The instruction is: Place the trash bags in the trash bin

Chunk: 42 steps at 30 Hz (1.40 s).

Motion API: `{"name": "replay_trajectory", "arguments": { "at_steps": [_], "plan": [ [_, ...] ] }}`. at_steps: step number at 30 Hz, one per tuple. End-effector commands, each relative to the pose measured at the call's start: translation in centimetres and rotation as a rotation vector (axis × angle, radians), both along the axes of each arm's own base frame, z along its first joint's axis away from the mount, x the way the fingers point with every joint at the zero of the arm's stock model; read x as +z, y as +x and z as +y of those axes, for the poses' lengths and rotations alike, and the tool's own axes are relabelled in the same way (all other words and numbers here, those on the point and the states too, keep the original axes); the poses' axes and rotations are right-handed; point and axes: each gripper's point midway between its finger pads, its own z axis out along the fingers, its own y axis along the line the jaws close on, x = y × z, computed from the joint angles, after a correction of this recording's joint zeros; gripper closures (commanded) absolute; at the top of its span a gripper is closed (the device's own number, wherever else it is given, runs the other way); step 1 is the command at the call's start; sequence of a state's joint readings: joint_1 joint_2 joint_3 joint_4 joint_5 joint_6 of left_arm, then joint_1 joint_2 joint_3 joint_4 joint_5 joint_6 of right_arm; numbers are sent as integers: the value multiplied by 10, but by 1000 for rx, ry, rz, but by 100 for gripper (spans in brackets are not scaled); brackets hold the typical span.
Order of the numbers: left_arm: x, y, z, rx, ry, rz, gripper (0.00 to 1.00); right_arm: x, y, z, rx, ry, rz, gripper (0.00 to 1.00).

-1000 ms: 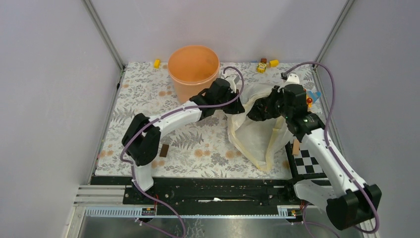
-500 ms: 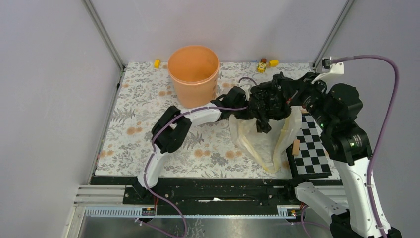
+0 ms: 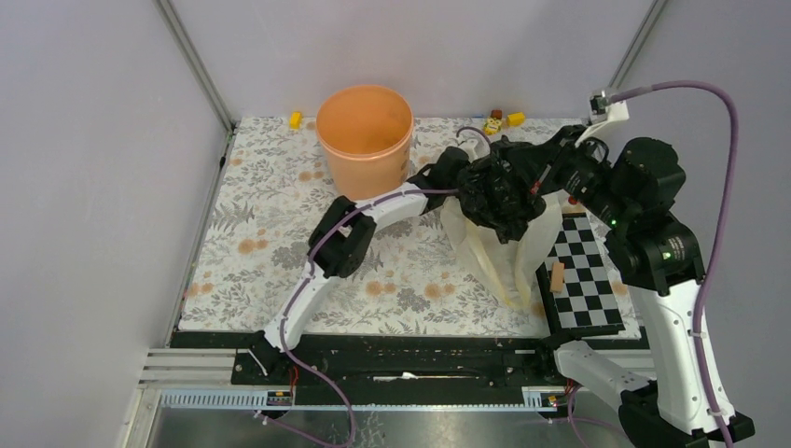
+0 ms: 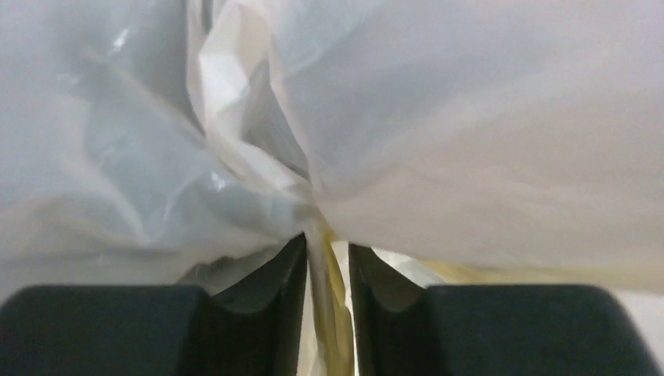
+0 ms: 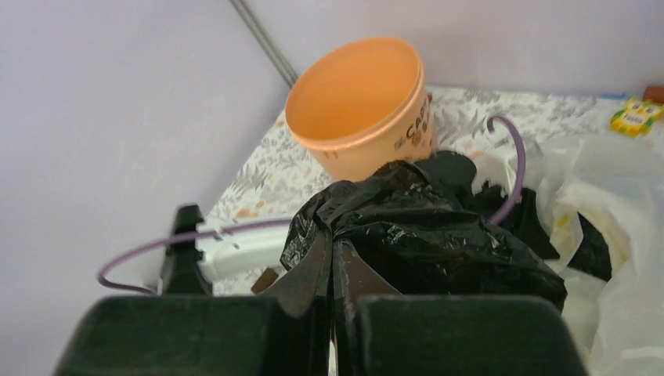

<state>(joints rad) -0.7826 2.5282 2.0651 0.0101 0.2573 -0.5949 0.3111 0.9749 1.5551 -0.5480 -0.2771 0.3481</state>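
The peach-orange trash bin [image 3: 364, 131] stands open at the back of the mat and shows in the right wrist view [image 5: 356, 102]. My right gripper [image 3: 515, 182] is shut on a crumpled black trash bag [image 3: 494, 203] and holds it in the air, right of the bin. In the right wrist view the fingers [image 5: 333, 254] pinch the black bag [image 5: 423, 235]. My left gripper [image 3: 455, 175] is opening on the rim of a cream-white translucent bag [image 3: 508, 257], which hangs below the black one. The left wrist view shows its fingers [image 4: 327, 254] loosely around a fold of white bag [image 4: 438, 141].
A black-and-white checkerboard [image 3: 588, 280] lies at the right, with a small wooden block [image 3: 557, 276] at its edge. Small toys [image 3: 492, 125] and a yellow block [image 3: 296, 119] lie along the back edge. Walls and metal posts close in both sides and the back.
My right arm has risen and pulled the black bag up out of the white bag. My left arm has stretched to the right, letting go of the white bag, which now sits lower and narrower.
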Motion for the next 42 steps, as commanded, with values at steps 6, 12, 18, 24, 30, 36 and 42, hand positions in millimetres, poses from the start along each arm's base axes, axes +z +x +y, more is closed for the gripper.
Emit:
{"name": "replay_trajectory", "arguments": {
  "at_steps": [6,12,18,24,30,36,42],
  "plan": [
    [177,-69,38,-68,-165,-236,40,-51,-23,15,134,-2,98,98],
    [205,-126,75,-125,-187,-263,16,-72,-37,11,132,-9,119,98],
    [206,-149,153,28,-99,-309,4,-111,-41,26,229,-10,228,100],
    [185,-157,237,278,87,-264,1,-133,-21,47,286,79,314,100],
    [170,-182,280,370,90,-216,1,-144,-3,97,288,57,324,100],
    [153,-217,273,214,-7,-206,1,-168,16,149,222,-41,352,78],
    [117,-209,278,246,90,-175,1,-187,20,173,277,-68,391,57]
  ]
}}
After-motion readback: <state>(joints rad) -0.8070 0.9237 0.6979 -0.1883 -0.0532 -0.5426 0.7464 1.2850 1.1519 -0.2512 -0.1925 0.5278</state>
